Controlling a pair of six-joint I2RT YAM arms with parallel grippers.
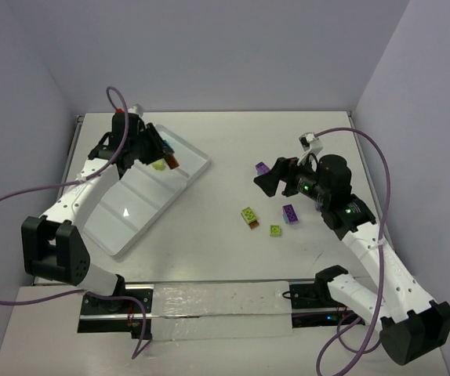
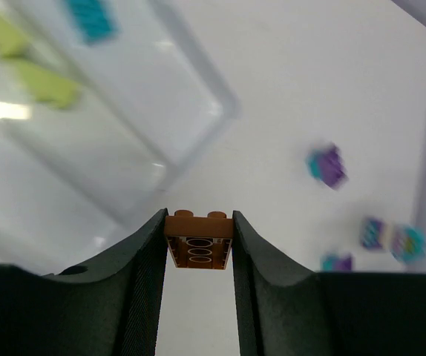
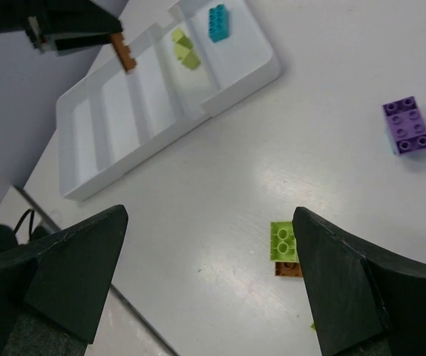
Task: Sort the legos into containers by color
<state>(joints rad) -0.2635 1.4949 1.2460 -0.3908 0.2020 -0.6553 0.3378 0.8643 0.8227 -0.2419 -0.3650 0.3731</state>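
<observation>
Left jaws: clenched on orange-brown brick (image 2: 198, 241), above the tray (image 1: 123, 227) | Right jaws: released, over the surface (image 1: 233, 157) (purple brick (image 3: 408, 126) near) | Do well: lower into the bare compartment (image 3: 153, 100) beside the lime bricks (image 3: 185, 49), clear of dividers; let go low.

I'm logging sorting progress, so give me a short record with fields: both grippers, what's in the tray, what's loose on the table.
Left gripper: shut on orange-brown studded plastic brick, over white plastic compartment tray
Right gripper: open, empty
In tray: teal brick, lime green bricks
Loose: purple oblong brick; lime green brick atop a brown brick
</observation>
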